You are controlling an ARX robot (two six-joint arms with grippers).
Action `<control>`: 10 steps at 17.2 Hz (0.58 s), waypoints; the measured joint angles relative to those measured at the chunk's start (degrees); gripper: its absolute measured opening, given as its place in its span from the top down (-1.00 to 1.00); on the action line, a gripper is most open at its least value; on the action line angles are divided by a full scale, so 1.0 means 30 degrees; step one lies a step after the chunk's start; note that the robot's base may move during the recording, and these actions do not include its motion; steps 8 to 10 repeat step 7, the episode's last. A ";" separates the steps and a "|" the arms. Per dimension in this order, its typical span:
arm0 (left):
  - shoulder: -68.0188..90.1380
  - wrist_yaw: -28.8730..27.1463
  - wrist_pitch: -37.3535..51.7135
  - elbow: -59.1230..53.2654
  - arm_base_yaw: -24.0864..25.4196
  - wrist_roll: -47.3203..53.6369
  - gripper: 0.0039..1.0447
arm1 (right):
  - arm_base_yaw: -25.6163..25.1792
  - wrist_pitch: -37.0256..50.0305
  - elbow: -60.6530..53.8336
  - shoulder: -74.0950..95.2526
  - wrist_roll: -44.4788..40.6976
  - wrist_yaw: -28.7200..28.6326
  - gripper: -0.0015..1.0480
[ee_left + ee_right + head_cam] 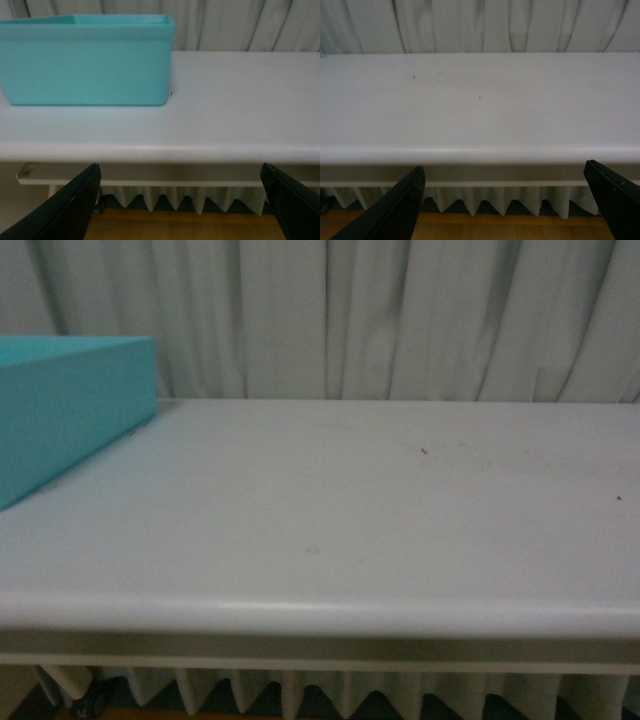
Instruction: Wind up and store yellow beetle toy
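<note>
The yellow beetle toy is out of view in every frame. A teal plastic bin (60, 410) stands at the far left of the white table (330, 500); it also shows in the left wrist view (87, 62). My left gripper (180, 175) is open and empty, held below and in front of the table's front edge. My right gripper (504, 175) is open and empty, also low in front of the table edge. Neither arm shows in the front view.
White pleated curtains (400, 320) hang behind the table. A white pleated skirt (485, 202) hangs under the table's front edge above a wooden floor (180, 225). A few small dark specks (423, 451) mark the tabletop.
</note>
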 joint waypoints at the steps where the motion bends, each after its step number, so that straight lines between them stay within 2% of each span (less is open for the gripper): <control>1: 0.0000 0.0007 0.0015 -0.0007 0.0000 0.0007 -0.88 | 0.0000 0.0029 0.0000 0.0000 0.0000 -0.0007 -0.87; 10: 0.0000 0.0022 -0.0015 -0.0007 0.0000 0.0000 -0.88 | 0.0000 0.0015 0.0000 0.0000 0.0007 -0.0007 -0.87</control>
